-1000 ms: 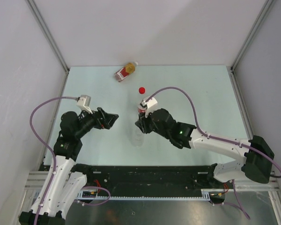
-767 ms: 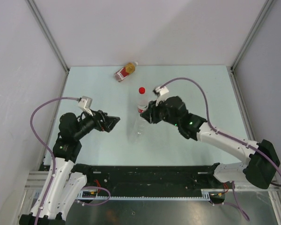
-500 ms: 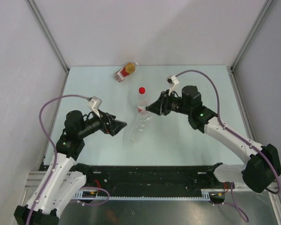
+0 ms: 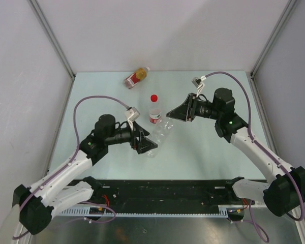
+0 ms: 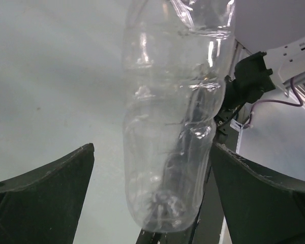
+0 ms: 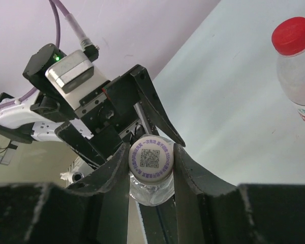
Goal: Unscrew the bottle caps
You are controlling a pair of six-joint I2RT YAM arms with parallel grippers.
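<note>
Right hand [image 6: 151, 152]: you had it clenched on the white cap [image 6: 151, 159], one finger pressed to each side and the printed code square facing the wrist camera.
White cap: it sat on the neck of the clear bottle [image 5: 168, 142], mid-worktop, right between your two hands.
Clear bottle: its neck pointed at your right hand and its base at your left. I couldn't tell whether it touched the worktop [image 4: 218, 152].
Left hand [image 5: 151, 152]: released, jaws spread wide. The bottle's lower body ran between the fingers, with a gap showing on the left side and the right finger close by.
Red cap [image 4: 154, 97]: it was screwed on the labelled bottle [image 4: 154, 114], which stood upright just beside the clear one, on the far side.
Amber bottle [image 4: 136, 77]: it lay on its side near the worktop's far edge, well apart from both hands.
</note>
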